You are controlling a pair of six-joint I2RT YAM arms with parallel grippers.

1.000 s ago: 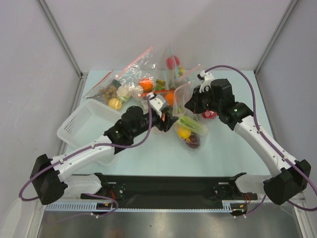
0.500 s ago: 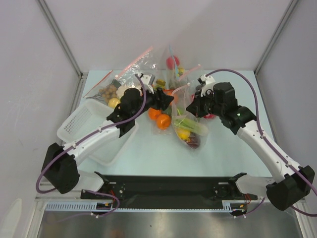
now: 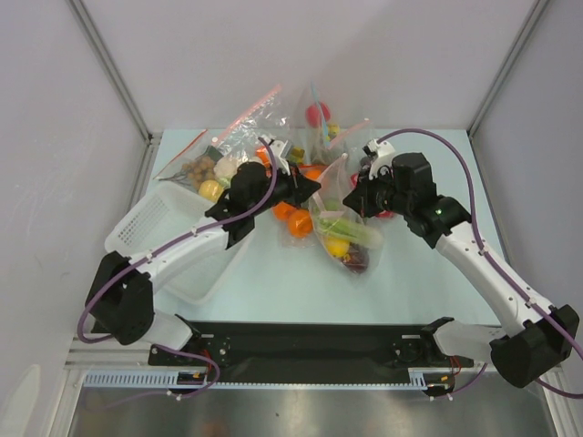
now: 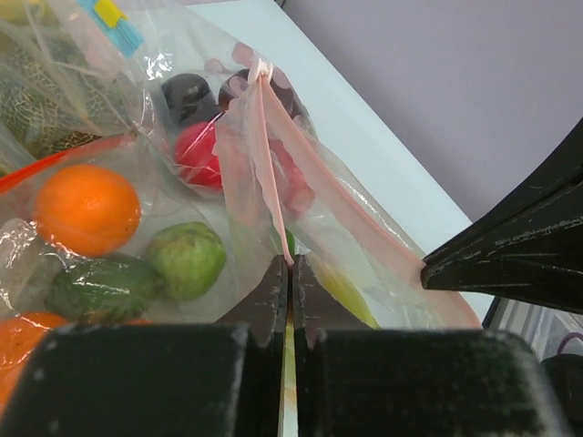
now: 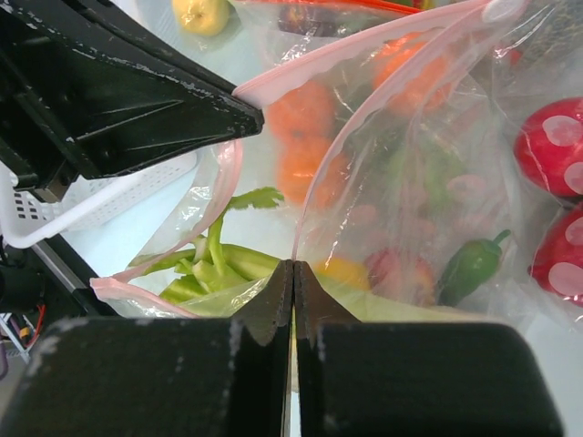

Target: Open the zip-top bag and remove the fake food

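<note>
**Top view.** The zip-top bag (image 3: 344, 218) lies at the middle of a pale table (image 3: 437, 291), in front of a heap of other clear bags. Its mouth is lifted between the two arms. The left gripper (image 3: 311, 188) meets it from the left and the right gripper (image 3: 355, 193) from the right. The fake food sags in the bag's low end: a leek (image 3: 351, 229), a lemon (image 3: 338, 245) and a dark apple (image 3: 356, 262). Two oranges (image 3: 300, 223) sit just beside the bag; I cannot tell from here whether they lie loose or under plastic. A white basket (image 3: 150, 228) stands at the left.

**Left wrist view.** The left gripper's two fingers are pressed together, with one lip of the pale pink zip strip (image 4: 271, 173) nipped between them. The other lip runs off to the right, toward the black tip of the other arm.

**Right wrist view.** The right gripper's fingers are likewise squeezed together on the opposite lip. The mouth gapes between the two holds, and leek greens show through it.

**Handling.** The film looks thin, limp and slippery, so it would likely slide or stretch if pinched alone. The strip is the stiffer part and the fair place to hold, one lip to each side. The bag itself seems light, with its weight in the toys at the bottom. These look hard and smooth, and the round ones would probably roll once out.
</note>
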